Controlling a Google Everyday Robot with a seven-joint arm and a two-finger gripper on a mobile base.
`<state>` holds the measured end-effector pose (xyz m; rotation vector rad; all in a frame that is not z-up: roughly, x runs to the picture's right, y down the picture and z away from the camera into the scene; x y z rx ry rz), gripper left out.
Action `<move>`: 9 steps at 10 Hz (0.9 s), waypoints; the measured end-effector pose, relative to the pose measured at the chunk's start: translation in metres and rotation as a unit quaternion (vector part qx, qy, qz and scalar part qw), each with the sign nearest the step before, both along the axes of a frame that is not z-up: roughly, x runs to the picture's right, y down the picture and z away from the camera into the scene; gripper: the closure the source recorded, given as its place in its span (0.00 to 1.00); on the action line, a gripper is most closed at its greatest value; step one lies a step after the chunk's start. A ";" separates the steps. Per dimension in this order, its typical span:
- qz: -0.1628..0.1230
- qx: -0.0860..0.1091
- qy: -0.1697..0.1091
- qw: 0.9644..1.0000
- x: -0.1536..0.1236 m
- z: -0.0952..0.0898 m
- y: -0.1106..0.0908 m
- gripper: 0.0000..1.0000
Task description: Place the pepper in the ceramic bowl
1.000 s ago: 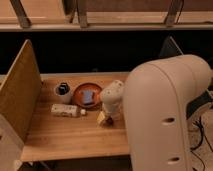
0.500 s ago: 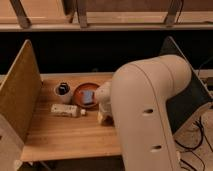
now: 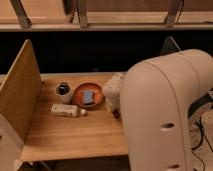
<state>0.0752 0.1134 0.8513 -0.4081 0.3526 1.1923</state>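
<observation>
The ceramic bowl [image 3: 88, 95] is a shallow reddish-orange dish at the back middle of the wooden table, with a small blue-grey object [image 3: 88, 96] lying in it. My gripper [image 3: 115, 113] hangs at the end of the white wrist [image 3: 113, 91], just right of the bowl and low over the table. My large white arm [image 3: 165, 115] covers the right half of the view. The pepper does not show; a small dark spot at the gripper's tip is too unclear to name.
A small white mug [image 3: 62, 92] with a dark inside stands left of the bowl. A white bottle [image 3: 67, 110] with a label lies on its side in front of the mug. A tall wooden panel [image 3: 20, 95] borders the table [image 3: 75, 135] on the left.
My arm has moved slightly right and still covers the table's right side. A small yellowish object seen beside the gripper a second ago is hidden. Bowl, mug and bottle have not moved.
</observation>
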 end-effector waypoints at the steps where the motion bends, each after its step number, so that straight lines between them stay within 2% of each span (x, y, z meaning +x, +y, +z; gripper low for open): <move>1: 0.020 0.023 0.018 0.999 0.021 -0.009 -0.012 1.00; 2: 0.044 0.054 0.034 0.997 0.046 -0.018 -0.027 1.00; 3: 0.055 0.075 0.038 0.995 0.059 -0.023 -0.038 1.00; 4: 0.057 0.109 0.028 0.992 0.065 -0.031 -0.058 1.00; 5: 0.045 0.139 0.007 0.989 0.058 -0.036 -0.077 1.00; 6: 0.019 0.168 -0.022 0.985 0.040 -0.041 -0.096 1.00; 7: -0.007 0.188 -0.047 0.981 0.021 -0.046 -0.108 1.00; 9: -0.068 0.209 -0.096 0.971 -0.022 -0.048 -0.116 1.00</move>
